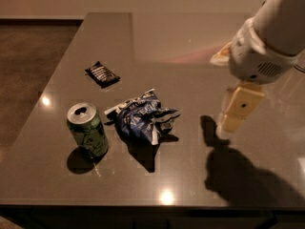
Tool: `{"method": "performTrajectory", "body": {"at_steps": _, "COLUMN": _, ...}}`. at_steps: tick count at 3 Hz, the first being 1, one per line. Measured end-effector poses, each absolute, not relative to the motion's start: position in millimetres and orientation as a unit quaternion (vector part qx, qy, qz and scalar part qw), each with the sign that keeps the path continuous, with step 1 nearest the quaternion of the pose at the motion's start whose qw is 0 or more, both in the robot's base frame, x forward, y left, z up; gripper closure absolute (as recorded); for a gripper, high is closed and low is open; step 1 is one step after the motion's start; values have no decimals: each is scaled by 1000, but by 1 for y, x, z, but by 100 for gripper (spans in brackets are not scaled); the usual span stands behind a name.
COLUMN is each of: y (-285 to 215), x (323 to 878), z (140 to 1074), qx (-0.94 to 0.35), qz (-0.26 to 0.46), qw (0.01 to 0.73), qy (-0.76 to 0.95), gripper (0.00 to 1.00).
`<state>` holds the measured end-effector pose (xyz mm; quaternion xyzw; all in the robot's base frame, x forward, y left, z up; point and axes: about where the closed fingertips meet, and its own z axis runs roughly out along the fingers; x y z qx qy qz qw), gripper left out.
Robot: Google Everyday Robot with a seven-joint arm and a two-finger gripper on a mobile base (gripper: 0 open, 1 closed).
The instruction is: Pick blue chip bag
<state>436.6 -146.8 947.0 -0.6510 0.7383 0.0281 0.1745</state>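
Bag [145, 118] crumpled, near can [88, 130]. End effector [231, 123] hovers well apart, apparently empty; fully open. Risk: approach knocks can, or slick foil slips free.

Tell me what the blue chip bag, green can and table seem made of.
The blue chip bag: likely thin foil or plastic film, shiny, sharply creased. The green can: probably metal, silvery top with tab opening. The table: glossy grey, perhaps stone or laminate; it mirrors lights. The end effector hangs over the table, right of the bag in the picture, apart from it.
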Motion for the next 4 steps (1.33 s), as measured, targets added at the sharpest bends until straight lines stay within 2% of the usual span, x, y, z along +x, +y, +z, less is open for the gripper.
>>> {"method": "performTrajectory", "body": {"at_steps": 3, "y": -44, "x": 462, "z": 861, "qx": -688, "qz": 53, "qw": 132, "qy": 712, "gripper": 0}}
{"method": "performTrajectory", "body": {"at_steps": 4, "y": -34, "x": 473, "z": 844, "qx": -682, "qz": 64, "qw": 108, "qy": 720, "gripper": 18}}
